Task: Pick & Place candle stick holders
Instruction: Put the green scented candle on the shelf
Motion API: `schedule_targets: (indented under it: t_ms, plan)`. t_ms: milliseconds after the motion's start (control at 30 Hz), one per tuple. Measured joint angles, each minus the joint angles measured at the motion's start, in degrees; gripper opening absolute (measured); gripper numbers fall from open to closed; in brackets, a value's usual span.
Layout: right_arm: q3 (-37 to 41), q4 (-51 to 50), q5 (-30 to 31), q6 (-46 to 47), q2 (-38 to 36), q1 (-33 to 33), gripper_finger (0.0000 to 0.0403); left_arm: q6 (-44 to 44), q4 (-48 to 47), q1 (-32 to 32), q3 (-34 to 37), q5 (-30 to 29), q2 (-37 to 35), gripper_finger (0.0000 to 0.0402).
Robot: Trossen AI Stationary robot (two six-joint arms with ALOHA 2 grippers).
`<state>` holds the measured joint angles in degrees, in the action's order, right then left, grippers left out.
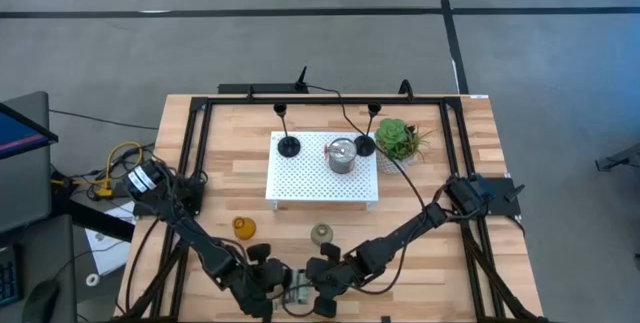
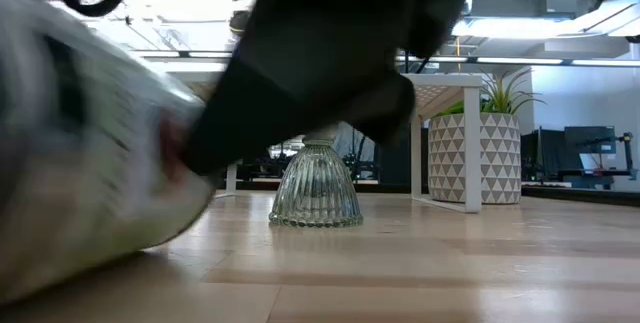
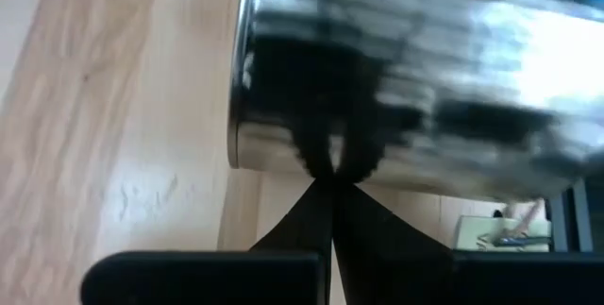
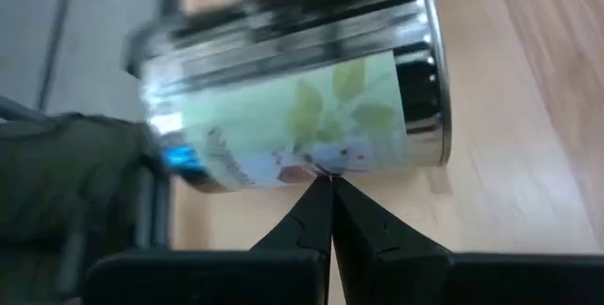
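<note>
Wooden table [image 1: 500, 163] with black frame rails around it. White perforated tray [image 1: 300, 185] sits mid-table, toward the far side. Left arm [image 1: 190, 225] comes in from the left edge, right arm [image 1: 420, 225] from the right edge; both reach down to the near edge and meet there.

Green potted plant [image 1: 402, 140] just beside the tray's far right corner. On the tray: upright silver cup holder [image 1: 342, 155] right of centre, one black stemmed holder [image 1: 288, 145] at the far left corner, second black stemmed holder [image 1: 365, 144] at the far right edge, next to the plant.

Off the tray, on bare wood near the near edge: amber glass holder [image 1: 244, 227] to the left, grey-green holder [image 1: 321, 234] near centre; low view shows the latter as ribbed clear glass, upright [image 2: 316, 185].

Second silver cup [image 4: 293, 107] lies on its side at the near edge between the two grippers, printed leaf label on it. Left gripper [image 3: 332, 175] fingers pressed together, tips touching the cup's shiny wall [image 3: 406, 78]. Right gripper [image 4: 330, 187] fingers also together, tips against the label side. Neither clamps the cup.
</note>
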<state>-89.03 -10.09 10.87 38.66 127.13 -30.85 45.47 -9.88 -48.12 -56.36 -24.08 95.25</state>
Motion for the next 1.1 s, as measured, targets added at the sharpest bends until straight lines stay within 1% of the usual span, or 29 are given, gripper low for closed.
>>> schedule_targets:
  t_ms: [167, 467, 600, 700, 1000, 1100]
  plan:
    - [0.02, -3.38, -1.26, 3.53, 0.22, -0.82, 0.0, 0.59, 1.43, 0.27, -0.09, 0.12, -0.05, 0.0004]
    - [0.02, -2.79, -6.23, 5.7, 0.22, -1.42, 0.0, 4.56, 3.36, -0.83, -0.15, 3.57, -0.05, 0.0004]
    - [0.02, -2.59, -6.56, 6.01, 0.22, -1.51, 0.0, 4.52, 6.22, -1.48, -0.15, 4.88, -0.05, 0.0004]
    - [0.02, -0.81, -7.5, 6.01, 0.22, -1.48, 0.0, 4.39, 8.56, -2.14, -0.15, 5.45, -0.05, 0.0005]
    - [0.02, 3.95, -8.35, 5.09, 0.24, -1.9, 0.0, 4.14, 9.32, -2.66, -0.12, 6.17, -0.05, 0.0005]
    - [0.02, 4.99, -8.29, 4.85, 0.24, -2.23, 0.0, 1.66, 11.29, -2.68, -0.09, 6.5, -0.05, 0.0004]
